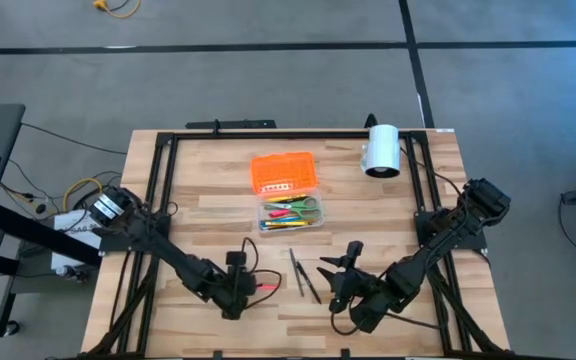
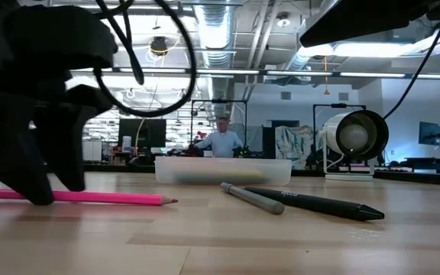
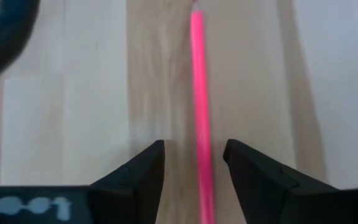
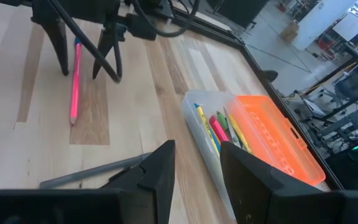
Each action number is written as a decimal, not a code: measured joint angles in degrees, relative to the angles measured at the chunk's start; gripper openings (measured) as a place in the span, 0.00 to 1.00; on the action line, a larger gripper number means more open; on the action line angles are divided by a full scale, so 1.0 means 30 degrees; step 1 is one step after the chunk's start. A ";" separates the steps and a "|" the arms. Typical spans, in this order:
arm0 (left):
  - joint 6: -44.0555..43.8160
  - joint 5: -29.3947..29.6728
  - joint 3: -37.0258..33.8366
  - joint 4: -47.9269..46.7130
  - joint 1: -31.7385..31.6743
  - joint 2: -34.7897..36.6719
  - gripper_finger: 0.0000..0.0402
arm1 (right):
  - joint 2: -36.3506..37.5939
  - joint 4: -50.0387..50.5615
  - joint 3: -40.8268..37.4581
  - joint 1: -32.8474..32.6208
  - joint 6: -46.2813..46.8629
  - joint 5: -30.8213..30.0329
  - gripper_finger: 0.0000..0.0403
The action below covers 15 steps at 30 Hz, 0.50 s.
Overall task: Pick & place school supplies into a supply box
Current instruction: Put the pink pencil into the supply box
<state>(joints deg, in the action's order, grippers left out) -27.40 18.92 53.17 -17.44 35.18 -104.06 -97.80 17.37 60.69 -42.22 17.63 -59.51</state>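
Flat pink pencil point(image 1: 265, 287), tip rightward

At left, the left pincer point(image 2: 40, 183) straddles a pink pencil point(image 2: 90, 198) lying on the bench point(image 2: 220, 244); a grey pen point(image 2: 252, 198) and black pen point(image 2: 319, 204) lie centre-right.

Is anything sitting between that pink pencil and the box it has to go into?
Nothing visible does. The pink pencil lies on bare wood between the open fingers of the left end effector. The box sits farther up the table, open, its orange lid beside it. Two dark pens lie off to the side, not on that path.
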 joint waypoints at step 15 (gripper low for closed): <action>-0.0725 -0.2451 0.0131 -0.0851 -0.0659 -0.0026 0.41 | 0.0000 0.0058 0.0000 0.0000 0.0000 -0.0007 0.30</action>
<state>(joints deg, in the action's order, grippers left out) -29.57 11.57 53.56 -19.99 33.21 -104.14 -97.80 17.54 60.69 -42.22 17.63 -59.53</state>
